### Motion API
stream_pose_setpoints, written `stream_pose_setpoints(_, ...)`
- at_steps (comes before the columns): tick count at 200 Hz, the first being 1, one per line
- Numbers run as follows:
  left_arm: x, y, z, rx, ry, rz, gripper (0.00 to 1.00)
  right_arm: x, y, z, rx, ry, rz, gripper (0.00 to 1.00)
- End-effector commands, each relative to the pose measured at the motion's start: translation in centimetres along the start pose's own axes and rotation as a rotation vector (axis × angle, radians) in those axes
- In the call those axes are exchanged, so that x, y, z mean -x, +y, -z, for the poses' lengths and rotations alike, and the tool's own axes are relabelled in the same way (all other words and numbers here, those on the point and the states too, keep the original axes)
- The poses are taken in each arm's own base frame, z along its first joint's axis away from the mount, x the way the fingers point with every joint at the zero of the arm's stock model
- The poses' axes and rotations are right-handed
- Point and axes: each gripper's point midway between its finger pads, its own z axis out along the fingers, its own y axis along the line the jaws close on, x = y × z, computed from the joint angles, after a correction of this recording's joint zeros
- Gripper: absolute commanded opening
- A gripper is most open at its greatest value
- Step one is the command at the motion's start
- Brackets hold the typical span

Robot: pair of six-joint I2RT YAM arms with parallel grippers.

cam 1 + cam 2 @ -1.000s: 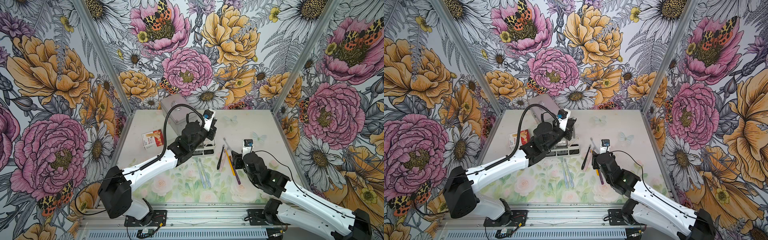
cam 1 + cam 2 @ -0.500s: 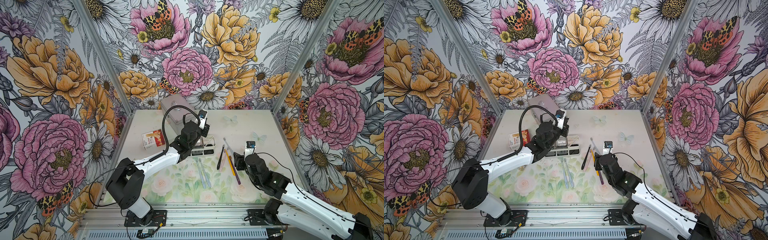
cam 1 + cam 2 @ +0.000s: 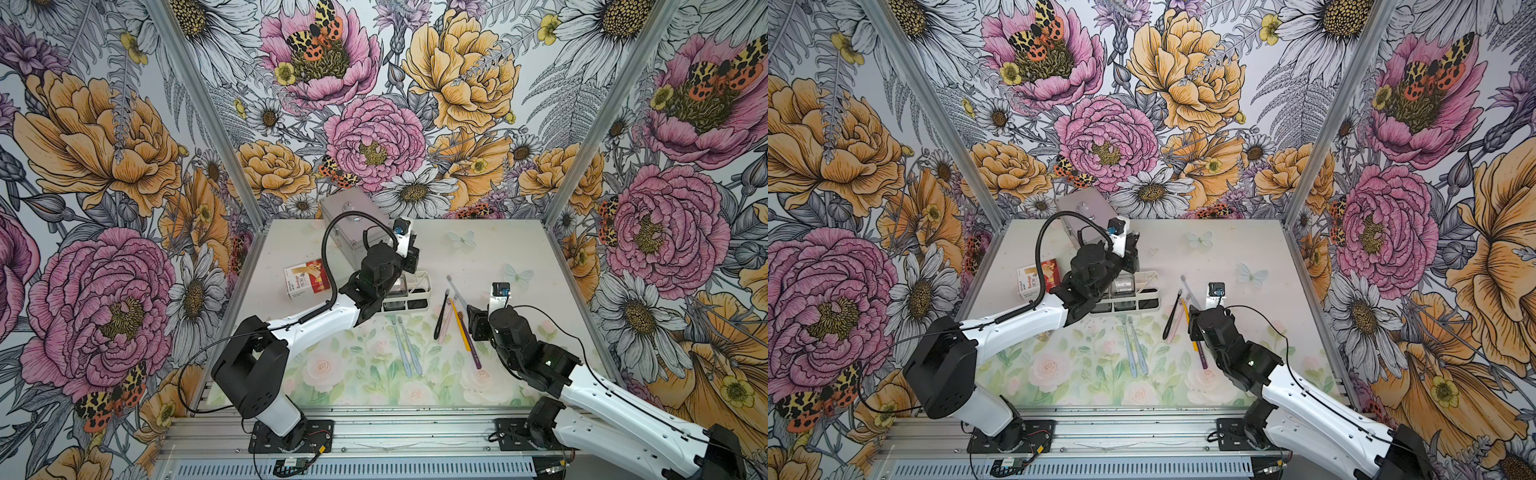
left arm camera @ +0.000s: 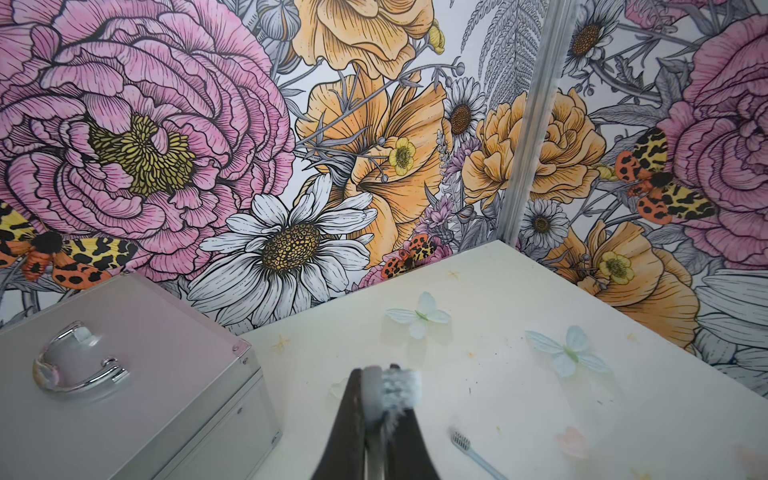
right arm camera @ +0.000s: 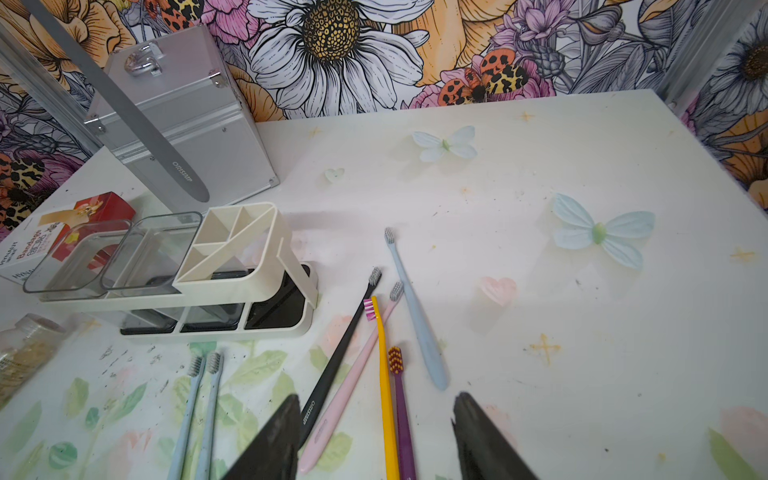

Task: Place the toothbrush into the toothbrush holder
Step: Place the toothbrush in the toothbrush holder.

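Note:
My left gripper [image 4: 382, 374] is shut on a grey toothbrush [image 4: 373, 397] just below its bristled head. Its long grey handle [image 5: 137, 120] hangs slanted, the tip just above the toothbrush holder [image 5: 249, 274], apart from it. The holder is a white rack with two clear cups and a white slotted compartment [image 5: 232, 232]. In both top views the left gripper [image 3: 409, 253] [image 3: 1129, 249] hovers over the holder [image 3: 422, 286] [image 3: 1148, 289]. My right gripper [image 5: 376, 403] [image 3: 473, 324] is open, well above the loose toothbrushes, holding nothing.
Black [image 5: 345, 353], pink [image 5: 357, 365], yellow [image 5: 384, 374], purple [image 5: 401, 399] and light blue [image 5: 411, 307] toothbrushes lie right of the holder; two pale blue ones [image 5: 199, 399] lie before it. A silver metal case [image 3: 353, 224], a bandage box [image 3: 305, 278] and a jar [image 5: 25, 349] stand nearby.
My left gripper has shifted a little to the left and back with the grey toothbrush, still over the holder. The right arm has barely moved.

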Motion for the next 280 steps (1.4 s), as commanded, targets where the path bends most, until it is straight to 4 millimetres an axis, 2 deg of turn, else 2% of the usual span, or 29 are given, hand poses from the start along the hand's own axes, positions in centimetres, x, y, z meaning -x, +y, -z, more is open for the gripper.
stream_pose_setpoints(1,-1.6,0.0,-0.5,-0.034,0.023,0.069,0.00,-0.2,-0.1,-0.2,-0.003,0.007,-0.016,0.60)
stream_pose_setpoints(58,-5.0,-0.1,-1.8,-0.044,0.109,0.094,0.00,-0.6,-0.5,-0.2,-0.008,0.011,-0.026,0.60)
stream_pose_setpoints(123,-10.7,-1.3,-3.1,-0.027,0.244,-0.007,0.00,-0.8,-0.8,-0.4,-0.021,0.018,-0.031,0.60)
stream_pose_setpoints(131,-11.2,-0.9,-3.2,0.003,0.253,-0.011,0.00,-0.8,-0.8,-0.4,-0.021,0.020,-0.031,0.60)
stream_pose_setpoints(146,-11.8,-0.9,-3.4,0.009,0.264,-0.008,0.00,-0.9,-0.8,-0.4,-0.018,0.021,-0.031,0.60)
stream_pose_setpoints(176,-11.6,-0.8,-3.5,0.013,0.259,-0.006,0.00,-1.1,-0.9,-0.5,-0.020,0.025,-0.034,0.60)
stream_pose_setpoints(178,-12.9,-0.8,-3.8,0.014,0.284,-0.012,0.00,-1.1,-0.9,-0.5,-0.020,0.025,-0.035,0.60)
stream_pose_setpoints(180,-13.3,-0.8,-3.8,0.015,0.290,-0.013,0.00,-1.1,-0.9,-0.5,-0.021,0.026,-0.034,0.60)
stream_pose_setpoints(202,-13.1,-0.8,-3.7,0.022,0.277,-0.013,0.00,-1.2,-0.9,-0.5,-0.019,0.029,-0.037,0.60)
stream_pose_setpoints(214,-12.8,-0.9,-3.5,0.031,0.263,-0.022,0.27,-1.3,-0.9,-0.6,-0.019,0.034,-0.034,0.61)
stream_pose_setpoints(228,-12.8,-1.1,-3.3,0.035,0.252,-0.039,0.47,-1.3,-0.8,-0.6,-0.015,0.036,-0.034,0.61)
stream_pose_setpoints(230,-11.4,-1.1,-3.1,0.034,0.225,-0.033,0.50,-1.3,-0.8,-0.6,-0.016,0.038,-0.035,0.61)
stream_pose_setpoints(233,-11.0,-1.2,-2.9,0.032,0.215,-0.033,0.53,-1.3,-0.8,-0.6,-0.014,0.038,-0.036,0.61)
stream_pose_setpoints(241,-10.3,-1.3,-2.7,0.027,0.198,-0.034,0.57,-1.3,-0.8,-0.7,-0.013,0.042,-0.034,0.62)
stream_pose_setpoints(280,-6.9,-2.5,-1.4,-0.001,0.111,-0.034,0.63,-1.7,-0.3,-1.2,-0.004,0.074,-0.014,0.62)
